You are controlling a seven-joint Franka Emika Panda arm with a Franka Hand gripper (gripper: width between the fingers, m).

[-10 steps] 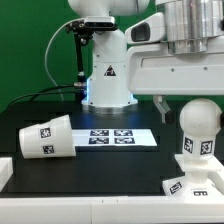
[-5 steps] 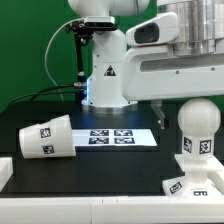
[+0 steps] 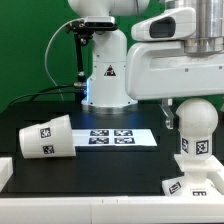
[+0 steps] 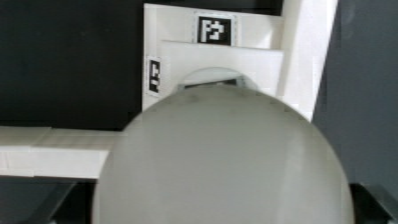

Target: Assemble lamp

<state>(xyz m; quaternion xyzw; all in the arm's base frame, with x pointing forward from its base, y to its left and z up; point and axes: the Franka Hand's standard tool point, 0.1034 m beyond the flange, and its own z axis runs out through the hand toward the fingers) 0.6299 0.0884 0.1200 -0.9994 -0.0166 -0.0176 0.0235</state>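
Note:
The rounded bulb (image 3: 197, 122) stands upright with its neck in the boxy base (image 3: 192, 178) at the exterior view's right. My gripper (image 3: 192, 104) is at the bulb's top. One dark finger (image 3: 170, 110) hangs close beside the bulb's side; the other is at the opposite side. In the wrist view the bulb (image 4: 217, 150) fills the picture close to the camera between the fingertips. Behind it shows the tagged base (image 4: 214, 40). I cannot tell whether the fingers press the bulb. The conical shade (image 3: 44, 137) lies on its side at the exterior view's left.
The marker board (image 3: 115, 137) lies flat on the black table between the shade and the bulb. The arm's white pedestal (image 3: 105, 75) stands behind it. A white table-edge strip (image 3: 60, 198) runs along the front.
My gripper has turned in place. The visible finger has come closer to the bulb. The bulb has shifted slightly left; the shade stays put.

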